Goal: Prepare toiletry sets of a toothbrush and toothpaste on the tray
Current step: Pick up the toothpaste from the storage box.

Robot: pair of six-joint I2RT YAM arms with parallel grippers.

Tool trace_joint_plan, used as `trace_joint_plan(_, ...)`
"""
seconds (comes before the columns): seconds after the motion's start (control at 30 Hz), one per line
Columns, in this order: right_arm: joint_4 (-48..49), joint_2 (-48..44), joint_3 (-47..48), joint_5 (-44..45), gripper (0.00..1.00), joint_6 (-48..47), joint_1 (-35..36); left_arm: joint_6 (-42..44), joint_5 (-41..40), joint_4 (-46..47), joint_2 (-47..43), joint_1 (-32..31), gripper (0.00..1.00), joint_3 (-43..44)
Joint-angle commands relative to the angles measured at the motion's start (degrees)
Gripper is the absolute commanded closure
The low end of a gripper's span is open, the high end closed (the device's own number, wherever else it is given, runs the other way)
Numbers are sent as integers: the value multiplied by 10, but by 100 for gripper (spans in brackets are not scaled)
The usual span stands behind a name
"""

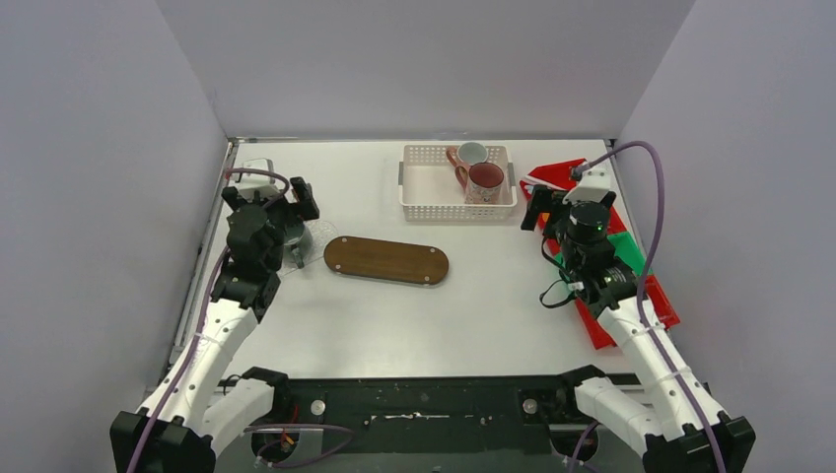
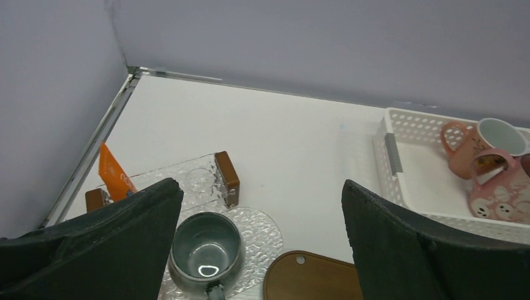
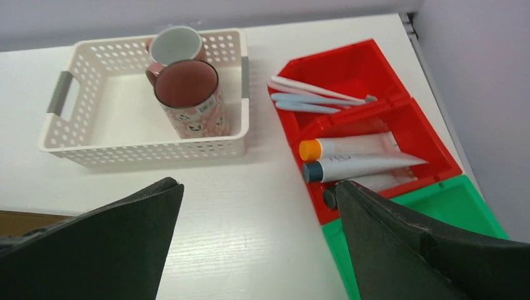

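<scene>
Spanning the whole enclosure, the white bench [image 1: 394,325] carries everything, with both arms reaching out over it from the near edge. The white perforated basket [image 3: 144,150] sits toward the back, right of centre, and the oval wooden tray [image 1: 386,259] lies bare near the middle, in front of the basket and a little to its left. At the right edge a red bin [image 3: 365,55] of two compartments adjoins a green bin [image 3: 450,212]. The left hand [image 2: 260,185] hangs over the left side of the bench with its fingers spread wide, gripping nothing; the dark green mug [image 2: 206,250] stands upright just below it on a round glass plate [image 2: 262,228], beside a rectangular glass dish [image 2: 200,178] with wooden ends that holds an orange packet [image 2: 112,172]. The right hand [image 3: 259,184] is likewise wide open and grips nothing, poised between the basket and the red bin. Inside the basket's back right corner two mugs stand touching: a patterned pink mug with a maroon inside [image 3: 190,103] in front and a pink-handled mug with a white inside [image 3: 177,45] behind. The near red compartment holds the toothpaste tubes [image 3: 359,164] lying side by side, one orange-capped, one dark-capped, a third partly hidden. The far compartment holds slim toothbrushes [image 3: 312,100], white and pale blue.
</scene>
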Motion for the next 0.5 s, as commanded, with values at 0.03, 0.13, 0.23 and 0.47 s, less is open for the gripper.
trace_joint_plan(0.03,-59,48,40,46,1,88,-17,-2,-1,-13,-38,-45,3,32)
trace_joint_plan(0.13,-83,91,60,64,3,131,-29,-12,2,-12,-55,-57,3,25)
trace_joint_plan(0.23,-93,141,71,81,4,185,-46,-24,4,-9,-67,-78,3,15)
trace_joint_plan(0.47,-124,258,127,86,15,275,-113,-22,-19,-6,-74,-110,3,5)
